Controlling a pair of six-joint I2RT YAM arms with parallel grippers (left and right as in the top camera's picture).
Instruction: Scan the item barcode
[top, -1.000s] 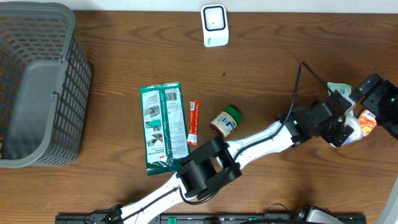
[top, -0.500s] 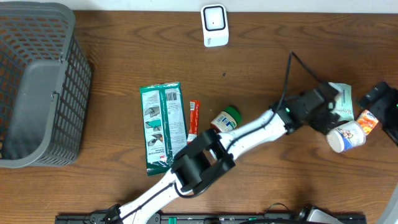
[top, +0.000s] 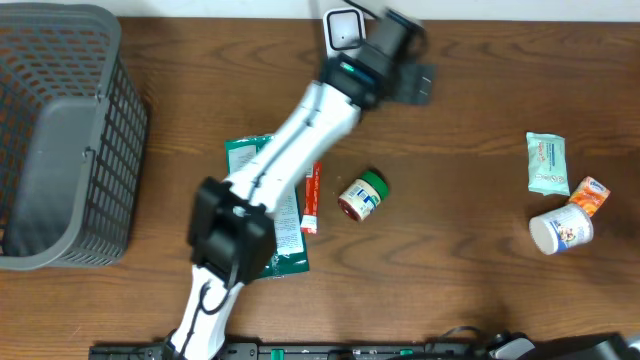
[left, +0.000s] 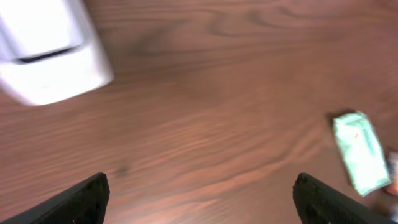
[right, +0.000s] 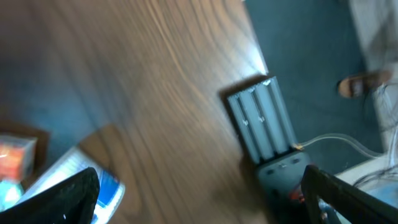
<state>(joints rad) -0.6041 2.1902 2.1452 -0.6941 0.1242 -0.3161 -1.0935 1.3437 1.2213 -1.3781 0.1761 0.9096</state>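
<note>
The white barcode scanner (top: 345, 40) stands at the table's back edge and fills the top left of the left wrist view (left: 46, 53). My left gripper (top: 420, 52) hovers just right of it, open and empty (left: 202, 208), with only bare wood between its fingers (left: 81, 202). Items lie loose on the table: a green packet (top: 262, 190), a red stick (top: 311, 196), a green-lidded jar (top: 362, 194), a pale green pack (top: 547, 162), a white cup (top: 560, 229) on its side and a small orange item (top: 589, 194). My right gripper (right: 202, 205) is open and empty, outside the overhead view.
A grey mesh basket (top: 60, 140) takes up the left end of the table. The right wrist view is blurred. It shows the table's edge, a grey ribbed block (right: 261, 118) beyond it and a blue-and-white thing (right: 81, 180) at the lower left.
My left arm has swung from the cup at the far right across to the back centre beside the scanner. The right gripper has left the overhead view. The cup stays on the table.
</note>
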